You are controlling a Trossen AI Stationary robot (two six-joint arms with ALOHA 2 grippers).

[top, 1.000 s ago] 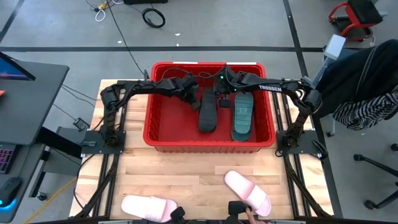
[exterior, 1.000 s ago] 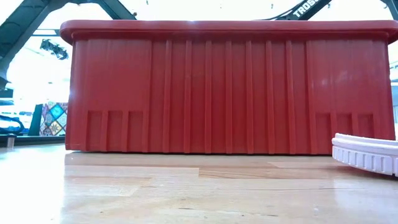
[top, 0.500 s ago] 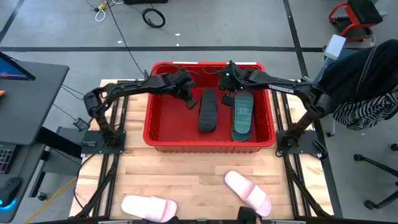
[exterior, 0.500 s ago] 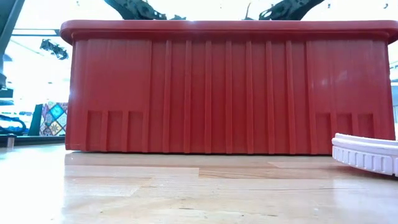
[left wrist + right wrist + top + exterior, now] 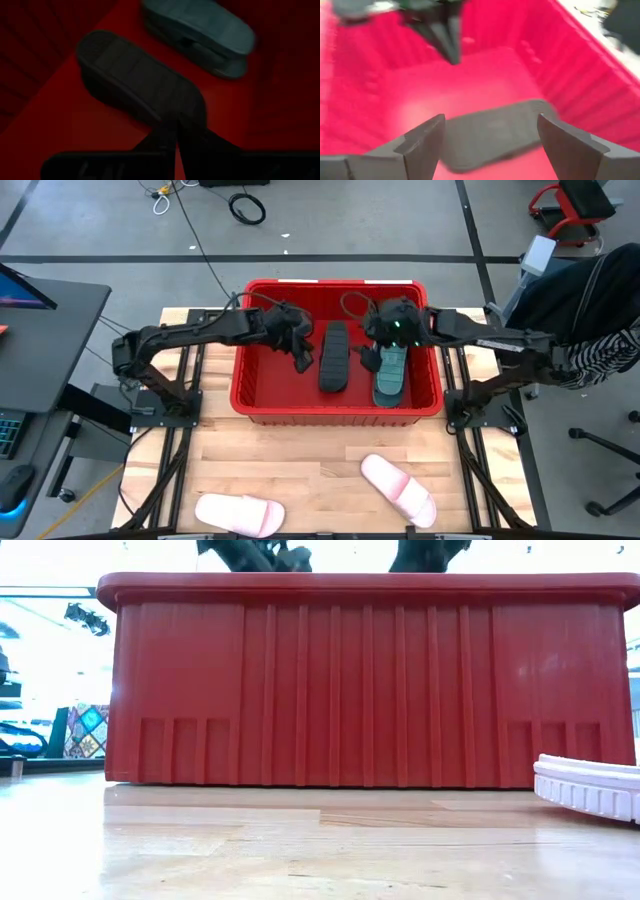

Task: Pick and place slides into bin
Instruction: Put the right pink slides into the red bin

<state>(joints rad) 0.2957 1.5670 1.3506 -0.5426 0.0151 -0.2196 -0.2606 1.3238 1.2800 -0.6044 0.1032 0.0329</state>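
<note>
The red bin [image 5: 252, 385] stands at the table's far middle; its near wall fills the low view [image 5: 360, 690]. Inside it a black slide [image 5: 335, 357] and a teal slide [image 5: 390, 372] lie side by side on the floor. Two pale pink slides [image 5: 240, 513] [image 5: 398, 488] lie on the table near its front edge; one shows in the low view [image 5: 590, 785]. My left gripper [image 5: 303, 358] [image 5: 174, 137] is shut and empty above the bin, left of the black slide [image 5: 140, 85]. My right gripper [image 5: 372, 355] [image 5: 490, 120] is open and empty above the bin, the black slide [image 5: 490, 137] left of it.
The bin's thick rim [image 5: 360, 585] and slotted walls stand around both grippers' reach. Bare wooden tabletop [image 5: 300, 460] lies between the bin and the pink slides. A monitor and desk [image 5: 40, 310] stand off the table's left, a chair with cloth [image 5: 590, 320] off its right.
Both grippers have gone toward the table's near edge over the bin's inside, and now show above its rim in the low view. Dark shapes, a hand among them, at the near edge by the pink slides have gone from view. The slides have kept still.
</note>
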